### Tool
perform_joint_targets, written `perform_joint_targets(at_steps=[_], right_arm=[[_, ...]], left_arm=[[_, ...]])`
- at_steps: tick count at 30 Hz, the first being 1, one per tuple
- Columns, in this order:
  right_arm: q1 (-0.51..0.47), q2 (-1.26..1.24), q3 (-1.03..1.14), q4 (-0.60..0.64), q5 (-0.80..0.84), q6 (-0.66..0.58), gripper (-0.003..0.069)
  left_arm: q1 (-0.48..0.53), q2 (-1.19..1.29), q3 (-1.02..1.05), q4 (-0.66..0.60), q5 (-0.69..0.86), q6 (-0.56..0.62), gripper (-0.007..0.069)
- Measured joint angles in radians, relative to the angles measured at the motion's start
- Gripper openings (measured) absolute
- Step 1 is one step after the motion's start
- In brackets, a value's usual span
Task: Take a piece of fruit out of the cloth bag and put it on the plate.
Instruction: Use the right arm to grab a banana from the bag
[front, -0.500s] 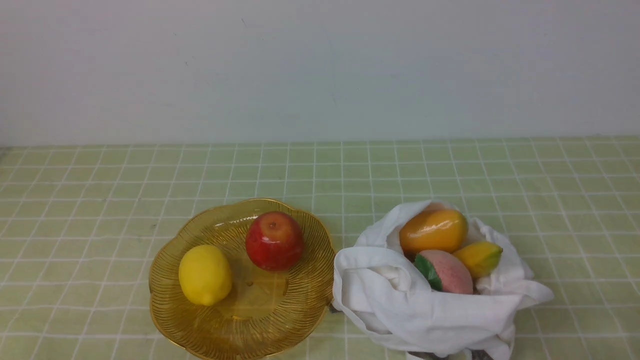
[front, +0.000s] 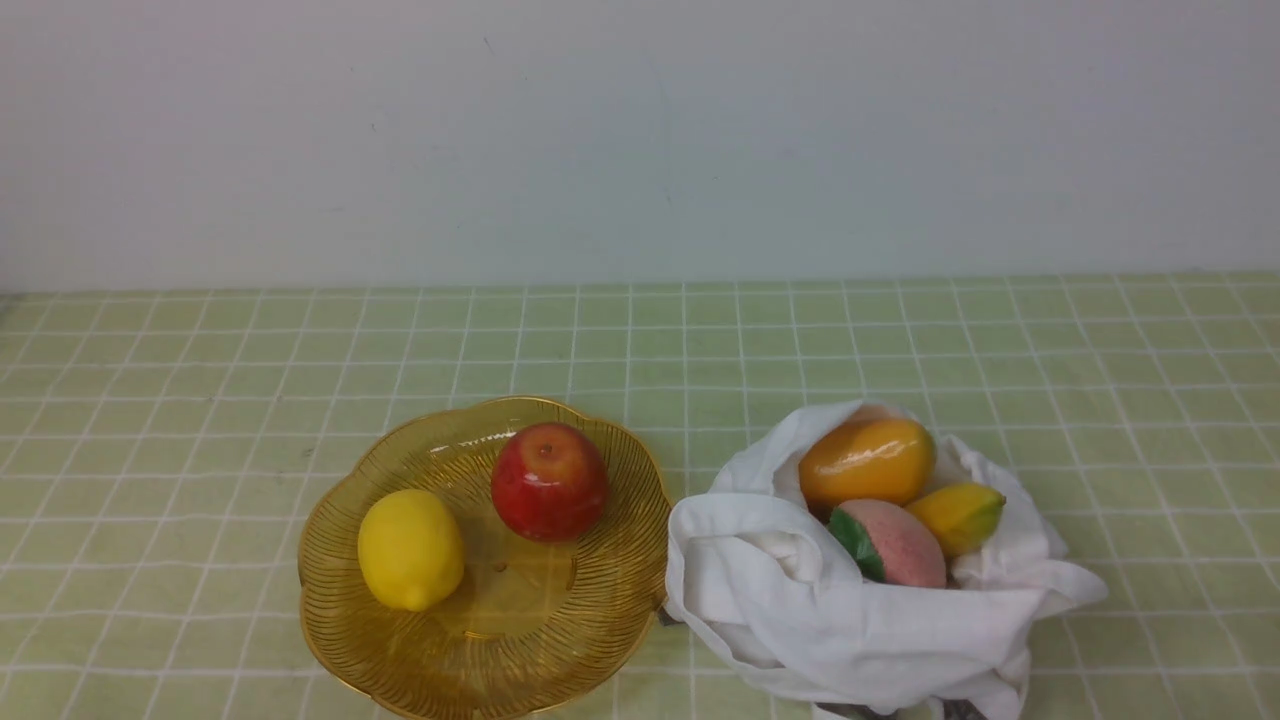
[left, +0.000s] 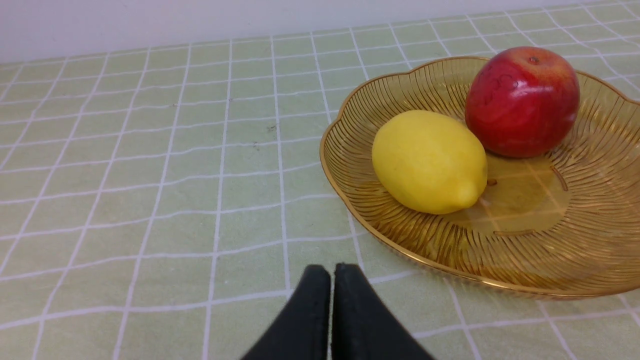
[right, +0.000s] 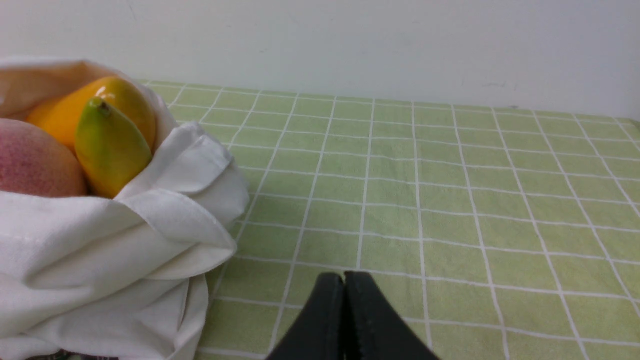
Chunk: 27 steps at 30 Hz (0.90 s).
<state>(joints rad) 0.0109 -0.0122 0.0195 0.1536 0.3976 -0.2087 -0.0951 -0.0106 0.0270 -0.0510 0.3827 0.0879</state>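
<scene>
Seeing banana in cloth bag, greenish tip poking out toward right hand, long axis probably running back into folds; that hand clenched, empty, nearer than left hand, likewise clenched.

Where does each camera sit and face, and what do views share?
Front view: between the arms, facing forward at the plate and cloth bag; no arm shows.
Left wrist view: on the left arm, facing lemon and apple past the shut left hand.
Right wrist view: on the right arm, facing the banana past the shut right hand.
Shared: front and left wrist, the plate; front and right wrist, the cloth bag.
</scene>
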Motion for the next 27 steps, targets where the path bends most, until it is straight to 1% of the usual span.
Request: perform_joint_targets(at_steps=[11, 14, 16, 18, 20, 22, 23, 25, 26, 27], right_arm=[[0.000, 0.000, 0.000, 0.000, 0.000, 0.000, -0.0015], [0.000, 0.000, 0.002, 0.029, -0.014, 0.003, -0.0015], [0.000, 0.000, 0.009, 0.109, -0.075, 0.019, -0.0015], [0.003, 0.000, 0.010, 0.248, -0.186, 0.041, -0.0015], [0.004, 0.000, 0.010, 0.359, -0.270, 0.044, -0.0015], [0.005, 0.000, 0.010, 0.454, -0.330, 0.044, -0.0015], [0.005, 0.000, 0.010, 0.465, -0.330, 0.044, -0.0015], [0.005, 0.000, 0.010, 0.551, -0.389, 0.044, -0.0015], [0.005, 0.000, 0.010, 0.635, -0.436, 0.044, -0.0015], [0.005, 0.000, 0.010, 0.658, -0.443, 0.044, -0.0015]], left_arm=[[0.000, 0.000, 0.000, 0.000, 0.000, 0.000, -0.0008], [0.000, 0.000, 0.000, 0.000, 0.000, 0.000, -0.0008], [0.000, 0.000, 0.000, 0.000, 0.000, 0.000, -0.0008], [0.000, 0.000, 0.000, 0.000, 0.000, -0.004, -0.0008], [0.000, 0.000, 0.000, 0.000, 0.000, -0.005, -0.0008], [0.000, 0.000, 0.000, 0.000, 0.000, -0.005, -0.0008], [0.000, 0.000, 0.000, 0.000, 0.000, -0.005, -0.0008], [0.000, 0.000, 0.000, 0.000, 0.000, -0.005, -0.0008], [0.000, 0.000, 0.000, 0.000, 0.000, -0.006, -0.0008], [0.000, 0.000, 0.000, 0.000, 0.000, -0.007, -0.0008]])
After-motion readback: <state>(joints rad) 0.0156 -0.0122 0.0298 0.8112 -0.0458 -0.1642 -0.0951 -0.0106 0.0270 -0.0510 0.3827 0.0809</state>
